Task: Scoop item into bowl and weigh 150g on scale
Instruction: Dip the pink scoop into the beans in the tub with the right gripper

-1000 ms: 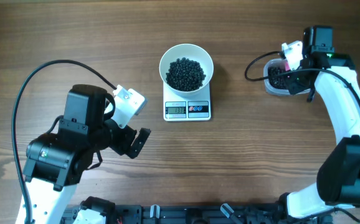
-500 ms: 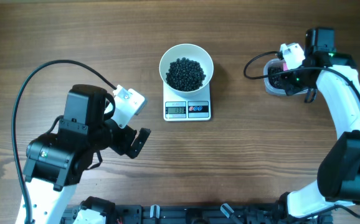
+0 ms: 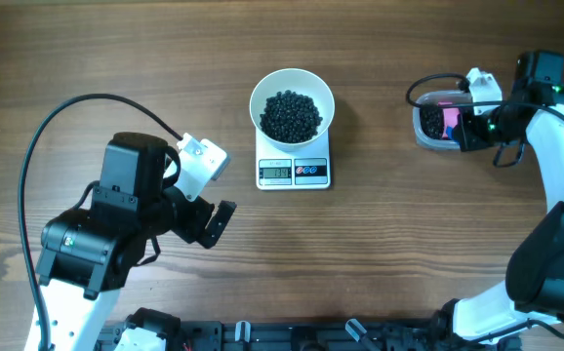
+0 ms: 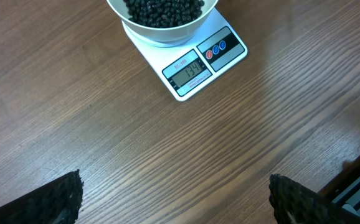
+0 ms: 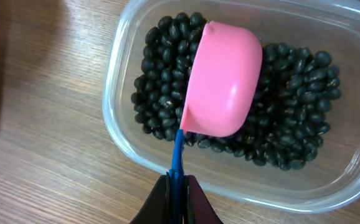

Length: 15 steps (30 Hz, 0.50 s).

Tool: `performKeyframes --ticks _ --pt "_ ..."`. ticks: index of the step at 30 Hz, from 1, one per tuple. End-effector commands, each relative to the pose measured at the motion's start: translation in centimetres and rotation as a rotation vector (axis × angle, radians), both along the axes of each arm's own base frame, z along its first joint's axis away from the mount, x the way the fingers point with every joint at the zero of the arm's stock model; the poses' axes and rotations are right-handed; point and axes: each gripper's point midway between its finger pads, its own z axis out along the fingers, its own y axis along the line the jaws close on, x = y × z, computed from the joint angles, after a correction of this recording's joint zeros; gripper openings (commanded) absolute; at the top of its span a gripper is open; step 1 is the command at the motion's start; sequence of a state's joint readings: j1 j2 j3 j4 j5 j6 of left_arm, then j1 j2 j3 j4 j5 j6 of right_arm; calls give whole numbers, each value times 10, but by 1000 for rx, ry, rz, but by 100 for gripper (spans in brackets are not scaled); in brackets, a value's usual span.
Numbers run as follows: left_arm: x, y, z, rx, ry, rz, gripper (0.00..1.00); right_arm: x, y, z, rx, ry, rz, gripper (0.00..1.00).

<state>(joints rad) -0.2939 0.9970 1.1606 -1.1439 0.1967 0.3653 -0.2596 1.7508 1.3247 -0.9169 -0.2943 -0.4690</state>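
The right gripper (image 5: 177, 185) pinches the pink scoop (image 5: 222, 81) by its handle (image 5: 178, 154) — it points straight ahead, tipped on its side over the beans (image 5: 158, 84).

A round white bowl (image 3: 256, 97) is sitting upright on a small white square scale (image 3: 294, 173), holding a dark heap of black beans (image 3: 292, 115).

A brown wood-grain table (image 3: 409, 224) fills every view, evenly lit with only soft shadows
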Motion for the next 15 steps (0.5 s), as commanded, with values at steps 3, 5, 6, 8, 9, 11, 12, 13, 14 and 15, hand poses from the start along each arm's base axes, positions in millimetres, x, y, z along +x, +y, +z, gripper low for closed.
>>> performKeyframes --ticks 3,5,6,8,9,11,12,13,14,15 --pt "2 -2 7 -9 -22 -18 100 -2 10 4 167 8 -20 4" --pt "2 -2 7 -8 -23 -19 100 -4 -1 4 182 21 -92 4" --pt "2 -2 7 -8 -23 -19 100 -4 -3 5 195 18 -103 4" --pt "2 -2 7 -9 -22 -18 100 -2 0 13 291 -7 -118 4" --pt "2 -2 7 -9 -23 -19 100 -2 0 15 313 -8 -133 4" --pt "2 -2 7 -8 -23 -19 100 -4 -3 13 320 6 -171 4" --pt "2 -2 7 -8 -23 -19 100 -5 -2 12 321 10 -172 4" --pt "2 -2 7 -8 -23 -19 100 -5 -2 11 324 17 -178 4" --pt "2 -2 7 -8 -23 -19 100 -5 -2 9 332 28 -197 5" --pt "2 -2 7 -9 -22 -18 100 -5 -2 7 336 37 -204 4"
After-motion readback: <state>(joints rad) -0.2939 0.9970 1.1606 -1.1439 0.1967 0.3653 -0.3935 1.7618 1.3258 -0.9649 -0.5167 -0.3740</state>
